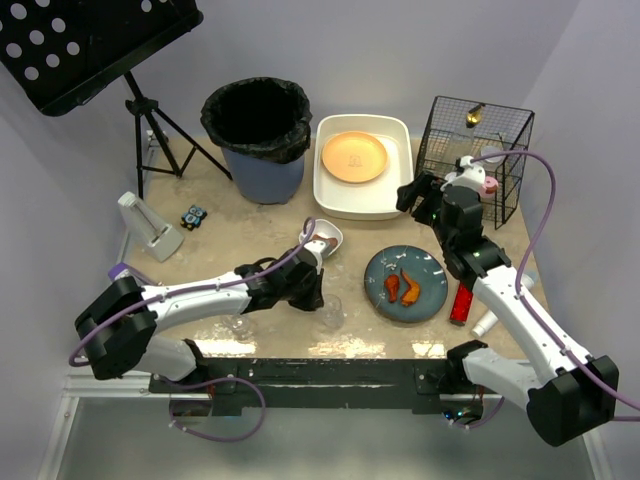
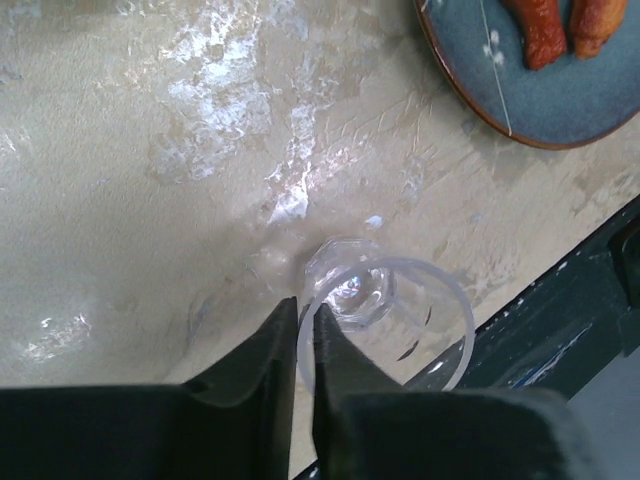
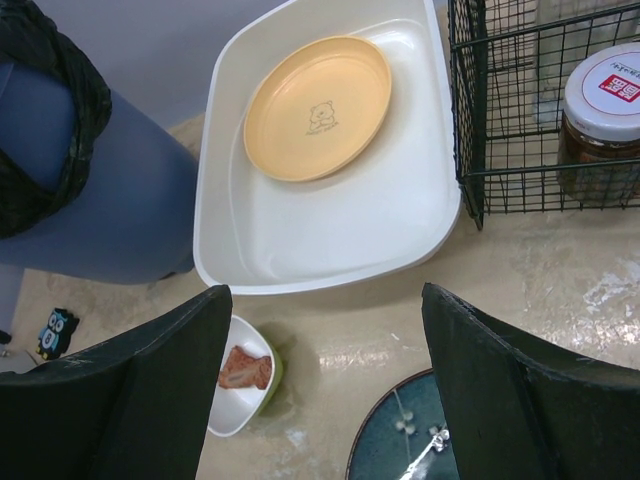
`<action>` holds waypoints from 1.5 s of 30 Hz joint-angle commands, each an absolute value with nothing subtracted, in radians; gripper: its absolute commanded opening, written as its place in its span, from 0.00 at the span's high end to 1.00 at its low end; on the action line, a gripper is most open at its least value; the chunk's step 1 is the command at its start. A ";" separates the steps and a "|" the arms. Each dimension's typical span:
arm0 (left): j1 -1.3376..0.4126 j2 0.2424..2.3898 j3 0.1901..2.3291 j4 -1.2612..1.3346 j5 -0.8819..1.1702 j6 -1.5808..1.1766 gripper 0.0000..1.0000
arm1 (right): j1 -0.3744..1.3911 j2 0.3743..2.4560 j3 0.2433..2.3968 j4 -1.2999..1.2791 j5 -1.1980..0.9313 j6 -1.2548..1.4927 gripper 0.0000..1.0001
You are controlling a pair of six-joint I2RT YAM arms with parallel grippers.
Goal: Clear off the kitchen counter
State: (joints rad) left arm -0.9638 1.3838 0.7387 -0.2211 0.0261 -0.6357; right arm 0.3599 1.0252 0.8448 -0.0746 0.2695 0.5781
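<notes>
Left gripper pinches the rim of a clear glass (one finger inside), presumably to lift it off the kitchen counter; right gripper hangs agape, white tub just ahead.

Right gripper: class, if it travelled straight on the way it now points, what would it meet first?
Probably the tub, at its near rim; the open right gripper faces it, the plate lying further in. Depth is unclear; the counter might come first.

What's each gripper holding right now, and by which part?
The left gripper pinches the clear glass by its rim, the wall between its fingers. The right gripper is open above the counter, holding nothing.
</notes>
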 commanded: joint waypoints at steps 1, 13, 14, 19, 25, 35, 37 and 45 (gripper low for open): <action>-0.966 1.379 0.779 -0.175 0.005 -0.627 0.99 | 0.362 1.002 0.844 -0.048 0.262 0.554 0.19; -0.733 1.106 0.643 0.109 0.224 -0.680 1.00 | 0.361 0.966 0.812 0.138 -0.116 0.451 0.19; -0.718 1.082 0.638 0.141 0.256 -0.684 1.00 | 0.362 0.974 0.802 0.182 -0.183 0.454 0.19; -0.628 0.999 0.624 0.322 0.400 -0.767 1.00 | 0.364 1.054 0.785 0.356 -0.510 0.512 0.19; -0.438 0.972 0.474 0.741 0.580 -1.001 1.00 | 0.362 1.091 0.761 0.560 -0.735 0.623 0.18; -0.302 1.183 0.373 1.361 0.716 -1.347 1.00 | 0.370 1.130 0.719 0.815 -0.885 0.810 0.10; -0.302 1.183 0.394 1.335 0.718 -1.327 1.00 | 0.376 1.141 0.727 0.787 -0.871 0.801 0.09; -0.304 1.180 0.437 1.262 0.729 -1.284 1.00 | 0.429 1.213 0.735 0.825 -0.828 0.851 0.07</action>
